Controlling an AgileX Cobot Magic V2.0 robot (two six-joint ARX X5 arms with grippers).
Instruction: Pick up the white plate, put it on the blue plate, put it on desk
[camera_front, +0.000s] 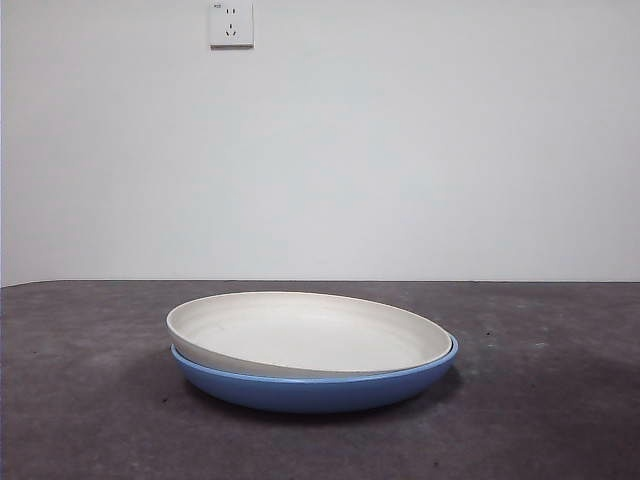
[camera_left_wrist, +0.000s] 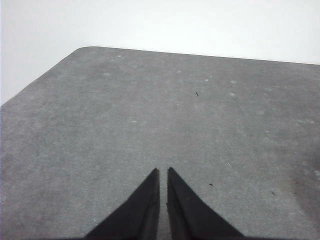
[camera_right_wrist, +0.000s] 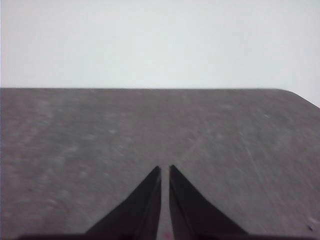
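Observation:
In the front view the white plate (camera_front: 310, 330) rests inside the blue plate (camera_front: 320, 388), slightly tilted, its left rim overhanging the blue rim. Both sit in the middle of the dark speckled desk (camera_front: 90, 400). Neither arm shows in the front view. My left gripper (camera_left_wrist: 163, 172) hangs shut above bare desk (camera_left_wrist: 150, 115), with nothing between its jaws. My right gripper (camera_right_wrist: 165, 170) is likewise shut and empty over bare desk (camera_right_wrist: 125, 130). Neither wrist view shows a plate.
A white wall with a power socket (camera_front: 231, 24) stands behind the desk. The desk's rounded far corners (camera_left_wrist: 82, 50) (camera_right_wrist: 290, 92) show in the wrist views.

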